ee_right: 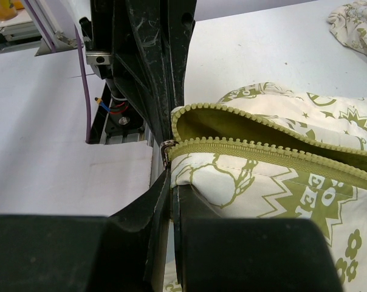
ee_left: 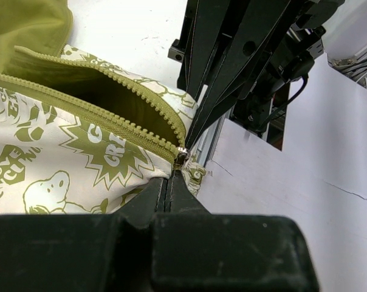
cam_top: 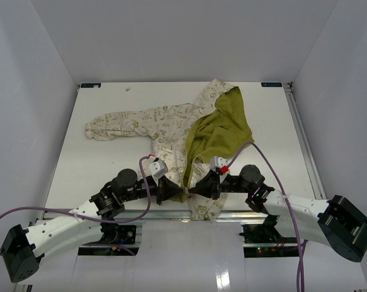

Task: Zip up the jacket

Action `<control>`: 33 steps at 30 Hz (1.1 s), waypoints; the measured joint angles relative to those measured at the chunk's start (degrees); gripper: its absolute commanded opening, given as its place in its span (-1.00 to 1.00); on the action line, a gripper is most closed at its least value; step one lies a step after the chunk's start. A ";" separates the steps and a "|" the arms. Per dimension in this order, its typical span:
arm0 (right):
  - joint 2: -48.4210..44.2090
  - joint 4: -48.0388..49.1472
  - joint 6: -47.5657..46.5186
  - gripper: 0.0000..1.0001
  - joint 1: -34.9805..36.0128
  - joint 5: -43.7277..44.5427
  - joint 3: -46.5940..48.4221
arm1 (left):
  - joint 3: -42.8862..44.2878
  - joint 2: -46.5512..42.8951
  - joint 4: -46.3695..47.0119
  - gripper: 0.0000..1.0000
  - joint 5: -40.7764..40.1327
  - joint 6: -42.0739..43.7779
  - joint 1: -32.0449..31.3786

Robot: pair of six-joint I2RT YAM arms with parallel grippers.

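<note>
The left jaws are pressed together, their tips touching the lower end of the olive-green zipper, right beneath the small metal slider [ee_left: 182, 155]. The right jaws are pressed together too, apart from a hairline slit, and their tips meet the same spot from the other side. I cannot tell whether either pair has fabric or the slider's tab nipped between its tips. The two pairs point at each other, nearly touching.

Above the slider the two rows of zipper teeth [ee_right: 262, 152] part at once, so the front gapes open and shows the plain lining.

The small hooded fabric jacket, cream with a green printed pattern [cam_top: 165, 125], lies on the white tabletop [cam_top: 110, 170], from near the far edge down to the near edge, a little right of the middle. Its hem reaches the near edge between the arms. One sleeve [cam_top: 110, 128] stretches toward the left edge. The olive-green lining [cam_top: 226, 121] is folded outward toward the right edge.

The left arm [cam_top: 80, 214] and right arm [cam_top: 293, 207] lie low along the near edge.
</note>
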 measured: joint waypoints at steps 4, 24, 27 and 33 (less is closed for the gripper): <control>-0.06 -0.02 0.32 -0.85 0.00 0.16 0.00 | 0.00 0.86 -0.01 -1.00 0.35 0.15 0.00; -0.92 -0.92 0.43 -0.85 -0.04 1.62 1.49 | 0.00 2.60 0.15 -1.00 0.29 0.49 -1.01; -0.92 -1.46 0.21 -0.85 -0.04 1.50 1.51 | 0.00 0.44 -1.13 -1.00 -1.32 0.26 -1.16; -0.91 -1.87 -0.31 -0.85 -0.07 -0.75 1.51 | 0.00 -8.17 -3.25 -1.00 -5.42 -1.54 -1.20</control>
